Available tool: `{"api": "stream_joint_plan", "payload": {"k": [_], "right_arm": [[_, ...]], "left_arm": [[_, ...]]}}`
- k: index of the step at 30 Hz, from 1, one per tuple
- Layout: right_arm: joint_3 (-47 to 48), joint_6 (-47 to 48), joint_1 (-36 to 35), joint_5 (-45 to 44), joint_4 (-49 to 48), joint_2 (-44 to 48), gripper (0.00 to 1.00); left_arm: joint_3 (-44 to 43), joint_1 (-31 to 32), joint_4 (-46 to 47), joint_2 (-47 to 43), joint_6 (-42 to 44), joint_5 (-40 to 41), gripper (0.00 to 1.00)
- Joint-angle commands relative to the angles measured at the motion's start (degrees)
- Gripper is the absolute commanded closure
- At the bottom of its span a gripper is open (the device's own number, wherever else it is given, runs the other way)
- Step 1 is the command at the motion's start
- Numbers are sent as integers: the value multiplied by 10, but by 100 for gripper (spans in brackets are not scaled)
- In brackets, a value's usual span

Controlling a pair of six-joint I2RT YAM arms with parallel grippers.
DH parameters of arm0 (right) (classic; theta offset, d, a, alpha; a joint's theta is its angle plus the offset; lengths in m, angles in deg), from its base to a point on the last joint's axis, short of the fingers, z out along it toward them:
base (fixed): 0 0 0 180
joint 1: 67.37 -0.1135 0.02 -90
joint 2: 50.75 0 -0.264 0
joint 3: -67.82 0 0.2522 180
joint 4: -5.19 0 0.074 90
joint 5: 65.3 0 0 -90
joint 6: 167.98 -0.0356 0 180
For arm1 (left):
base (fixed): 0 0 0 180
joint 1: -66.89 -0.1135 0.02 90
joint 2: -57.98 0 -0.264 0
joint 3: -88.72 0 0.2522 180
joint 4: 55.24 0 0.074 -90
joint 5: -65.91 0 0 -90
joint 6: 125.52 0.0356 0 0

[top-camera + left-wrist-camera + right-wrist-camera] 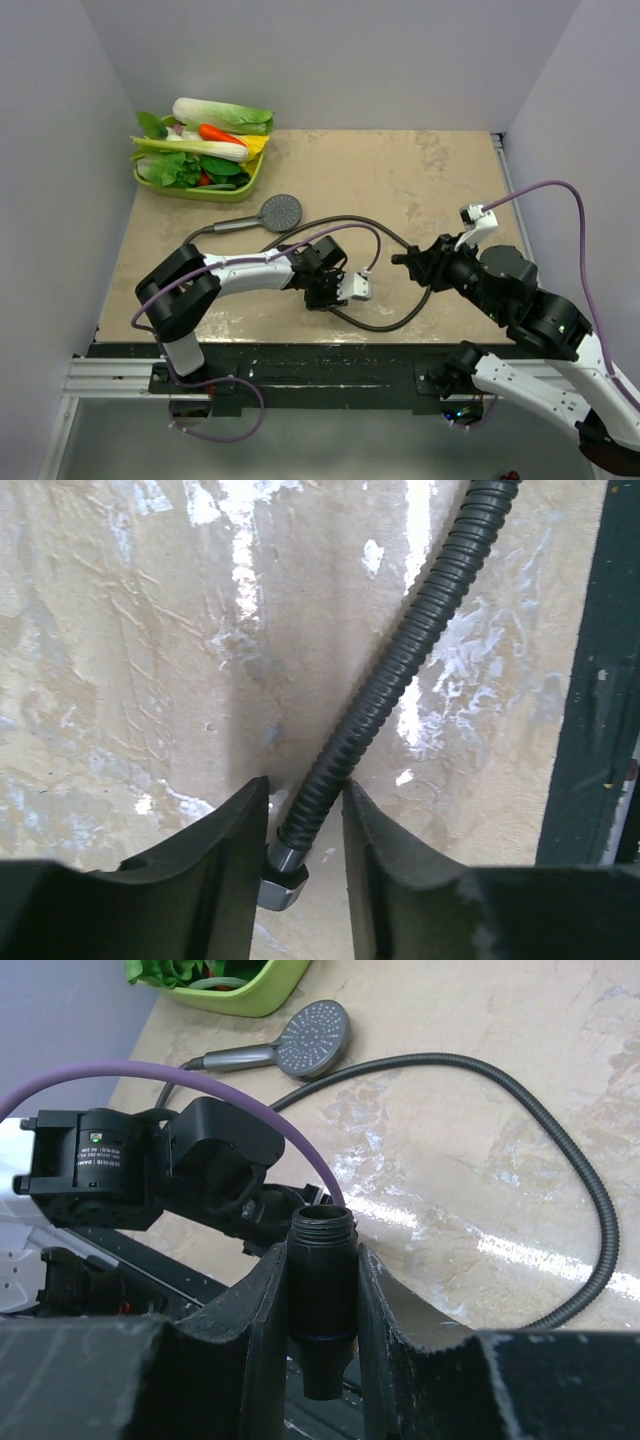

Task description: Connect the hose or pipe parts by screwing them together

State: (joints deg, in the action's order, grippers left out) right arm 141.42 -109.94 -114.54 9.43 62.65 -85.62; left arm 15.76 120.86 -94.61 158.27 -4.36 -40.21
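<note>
- I have the left gripper (pixel 306 795) around the hose (pixel 420 620): one pad faces the ribbed sleeve and the other faces the end nut (pixel 283 872), which sits deep between the fingers, toward the palm. I cannot judge how firm this is, or whether it is a pinch yet.
- From those fingertips the hose's long axis runs straight ahead and leans to one side, lying on the table (pixel 440 170).
- My right gripper (pixel 322 1250) is clamped narrow on a black threaded fitting (pixel 322 1300), held lengthwise between the pads with its threaded mouth poking just past the fingertips.
- Ahead of the right fingertips, the fitting's axis points at the left arm's wrist, which is near but apart. Nut and thread do not touch.
- I judge the coming move turns on lining the nut up with that thread. As it lies, the nut faces back into the left palm, so mating looks awkward.
- Well beyond both grippers, the shower head (pixel 315 1035) lies on the table untouched, with the left gripper the nearer one.
</note>
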Motion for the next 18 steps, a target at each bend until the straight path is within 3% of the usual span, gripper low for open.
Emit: {"api": "stream_joint_plan", "payload": {"k": [1, 4, 6, 7, 13, 18], "right_arm": [[5, -6, 2, 9, -49, 9, 100], [2, -6, 2, 9, -52, 9, 100], [1, -6, 2, 8, -54, 9, 100], [1, -5, 2, 7, -55, 9, 100], [-9, -2, 2, 9, -58, 6, 100], [-44, -8, 2, 31, -76, 0, 100]], "left_arm": [[29, -13, 29, 0, 10, 50, 64], [26, -38, 33, 10, 0, 75, 75], [17, -77, 28, 16, -12, 78, 96], [14, -108, 25, 17, -24, 77, 100], [-21, -252, -29, 22, -66, 46, 100], [-34, -330, -71, 11, -108, -6, 100]]}}
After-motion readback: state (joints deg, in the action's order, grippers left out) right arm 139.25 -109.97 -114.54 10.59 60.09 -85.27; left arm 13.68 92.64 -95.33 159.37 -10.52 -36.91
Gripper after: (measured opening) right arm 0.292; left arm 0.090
